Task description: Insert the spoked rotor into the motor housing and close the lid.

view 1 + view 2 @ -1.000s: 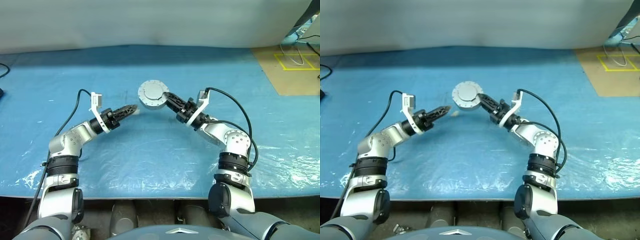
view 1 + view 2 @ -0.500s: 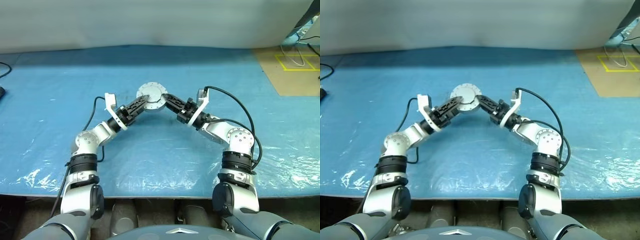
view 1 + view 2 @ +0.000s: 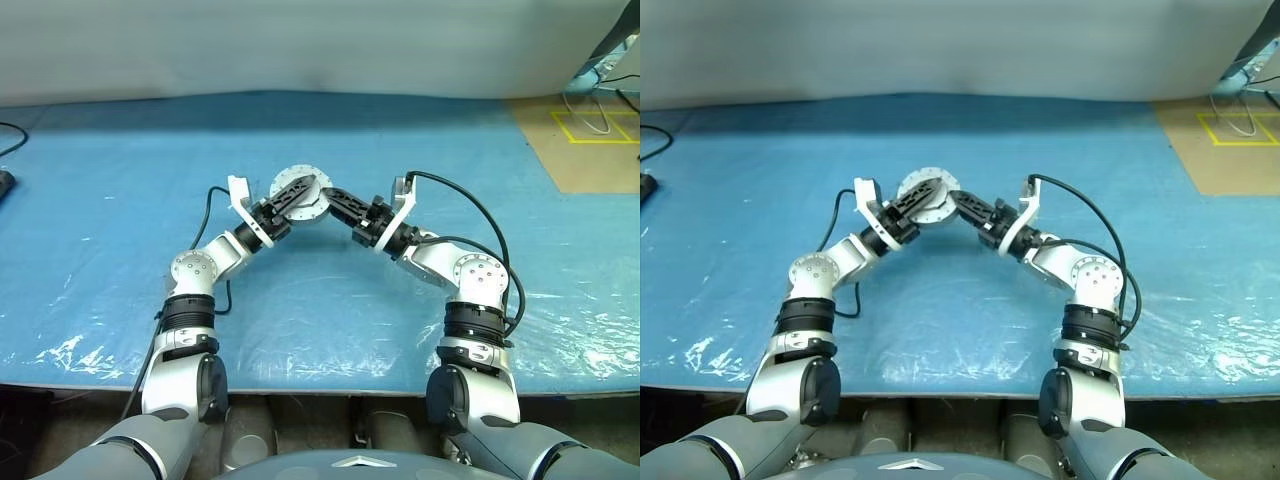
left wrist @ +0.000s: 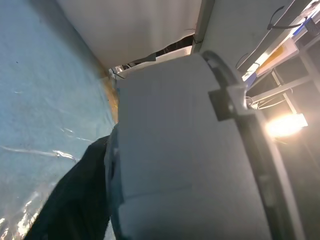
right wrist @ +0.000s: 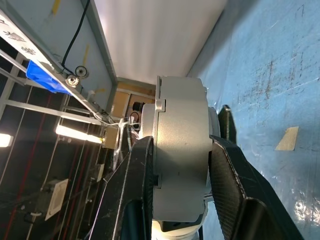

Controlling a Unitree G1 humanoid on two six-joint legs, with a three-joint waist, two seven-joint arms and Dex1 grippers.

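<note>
Blue sheet point(image 3: 330, 310) on table | right hand clamps motor housing point(image 3: 308, 196), left hand closing over it

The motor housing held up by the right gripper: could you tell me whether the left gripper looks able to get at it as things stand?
Probably yes. The left gripper is already at the motor housing, its fingers lying across the round face, while the right gripper clamps the housing's sides above the blue table cover. Nothing stands between them.

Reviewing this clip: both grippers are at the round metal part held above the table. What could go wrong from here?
The right gripper pinches the motor housing only across its thickness, above the blue table; a nudge from the left gripper, now over its face, might twist it loose. Uneven hold by both may tilt it.
</note>
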